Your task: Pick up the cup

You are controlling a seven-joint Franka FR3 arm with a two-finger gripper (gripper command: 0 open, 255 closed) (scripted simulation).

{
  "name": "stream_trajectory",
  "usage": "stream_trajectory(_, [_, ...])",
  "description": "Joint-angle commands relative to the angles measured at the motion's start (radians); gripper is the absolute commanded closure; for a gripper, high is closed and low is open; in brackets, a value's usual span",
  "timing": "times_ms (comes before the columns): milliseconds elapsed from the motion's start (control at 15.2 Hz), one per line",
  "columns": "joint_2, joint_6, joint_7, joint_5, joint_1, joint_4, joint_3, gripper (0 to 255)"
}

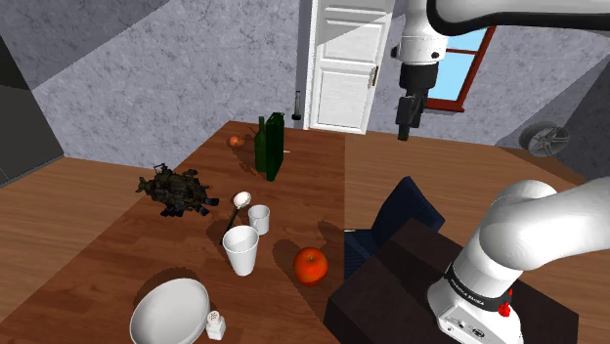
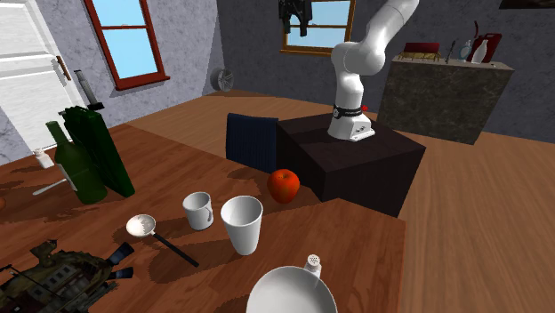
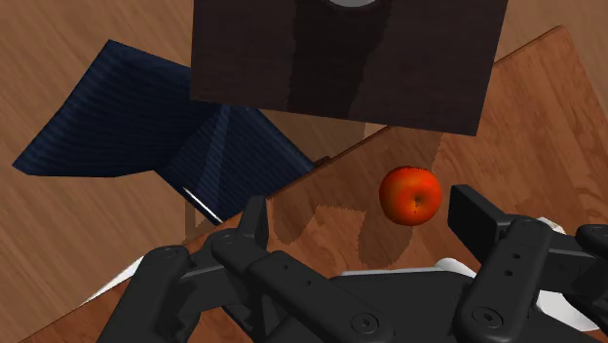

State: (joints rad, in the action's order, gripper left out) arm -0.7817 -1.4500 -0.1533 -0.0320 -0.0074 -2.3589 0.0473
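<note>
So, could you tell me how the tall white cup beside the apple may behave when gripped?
The tall white cup stands on a base narrower than its rim, so a high push would probably tip it. Its smooth, sloping wall may slide in a squeeze. It looks empty, so likely light.

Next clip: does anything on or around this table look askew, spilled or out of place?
The dark blue chair stands at the wooden table's edge beside the dark box stand. The tall white cup and small white mug stand upright; nothing looks spilled.
</note>
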Motion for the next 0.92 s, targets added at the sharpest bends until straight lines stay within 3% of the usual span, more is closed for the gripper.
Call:
stream_trajectory(0, [0.0, 0.0, 0.0, 0.0, 0.0, 0.0, 0.0, 0])
stream_trajectory(858, [0.301, -0.338, 0.257, 0.092, 0.047, -0.042, 0.22, 0])
